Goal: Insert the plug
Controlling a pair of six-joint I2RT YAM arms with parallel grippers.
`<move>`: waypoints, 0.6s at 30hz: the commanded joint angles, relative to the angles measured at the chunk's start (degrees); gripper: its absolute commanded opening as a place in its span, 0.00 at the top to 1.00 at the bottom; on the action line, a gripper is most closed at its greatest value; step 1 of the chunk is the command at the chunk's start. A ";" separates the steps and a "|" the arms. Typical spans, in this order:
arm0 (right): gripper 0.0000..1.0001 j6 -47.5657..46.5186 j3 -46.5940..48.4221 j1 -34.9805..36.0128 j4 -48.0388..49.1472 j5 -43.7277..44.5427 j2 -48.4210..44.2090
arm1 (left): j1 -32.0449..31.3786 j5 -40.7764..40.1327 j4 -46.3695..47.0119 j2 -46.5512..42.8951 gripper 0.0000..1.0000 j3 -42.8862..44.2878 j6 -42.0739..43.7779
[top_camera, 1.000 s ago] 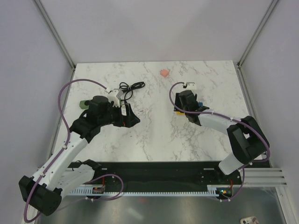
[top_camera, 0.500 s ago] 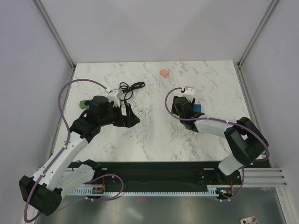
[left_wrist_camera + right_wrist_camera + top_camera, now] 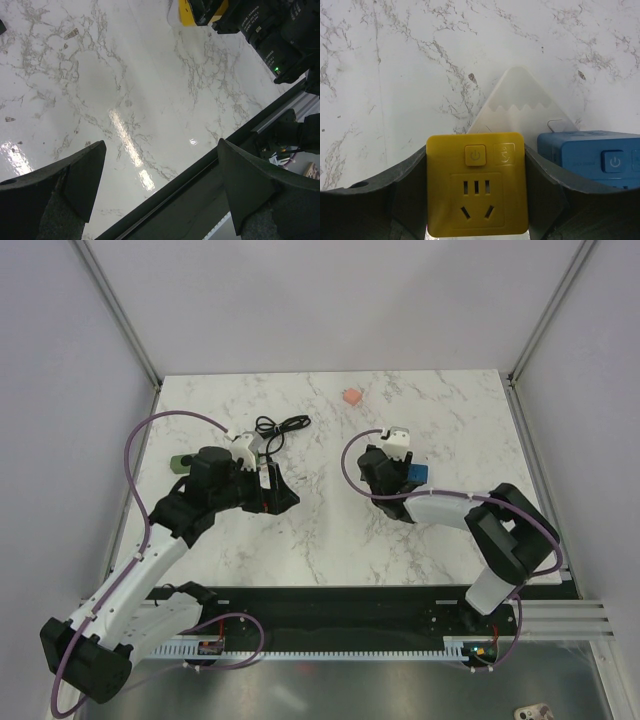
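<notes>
Right hand [image 3: 476, 207] clasps the yellow socket block [image 3: 476, 182], blue block [image 3: 590, 156] just beside

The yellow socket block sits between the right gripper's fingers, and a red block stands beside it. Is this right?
Almost. Beside it stands a blue block, not a red one; the right wrist view shows this. The yellow socket block does sit between the fingers of the right gripper.

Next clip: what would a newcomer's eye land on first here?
The yellow socket block fills the right wrist view, clamped between the fingers of the right gripper, with a blue socket block just to its right. From above, a coiled black cable lies on the marble table beyond the left gripper, whose fingers stand wide apart over bare marble.
</notes>
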 commanded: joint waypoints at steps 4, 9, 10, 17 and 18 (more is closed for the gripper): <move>1.00 6.67 -5.21 4.46 -12.78 -3.53 7.65 | 0.09 0.41 2.34 -0.97 0.00 0.20 0.51; 1.00 8.34 -3.10 5.51 -13.31 -3.09 12.83 | 0.01 0.94 2.42 -1.14 0.00 0.12 0.42; 1.00 9.04 -2.93 5.69 -13.57 -2.91 13.19 | 0.09 1.03 2.42 -1.14 0.00 0.11 0.42; 1.00 9.84 -3.10 6.13 -13.66 -1.50 14.07 | 0.09 1.12 2.42 -2.11 0.00 0.03 0.42; 1.00 9.84 -3.01 6.13 -13.75 -1.50 14.16 | 0.01 1.12 2.42 -2.28 0.00 0.03 0.42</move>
